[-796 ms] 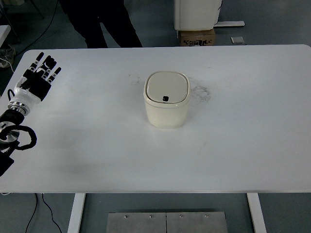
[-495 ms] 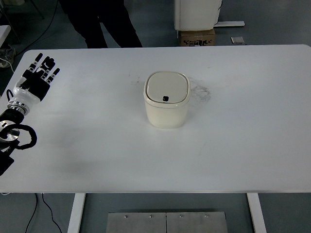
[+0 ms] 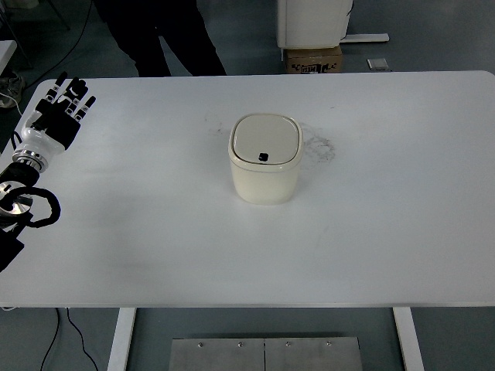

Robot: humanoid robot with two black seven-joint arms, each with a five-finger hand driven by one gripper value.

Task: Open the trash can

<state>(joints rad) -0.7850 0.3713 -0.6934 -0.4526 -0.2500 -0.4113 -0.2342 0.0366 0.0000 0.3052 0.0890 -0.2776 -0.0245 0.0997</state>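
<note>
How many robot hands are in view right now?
1: the left hand over the table's far-left corner, fingers spread, well apart from the trash can. The right is out of view.

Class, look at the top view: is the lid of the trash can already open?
No. The lid lies flat and closed on the trash can, and the left hand is far off at the table's left edge.
</note>
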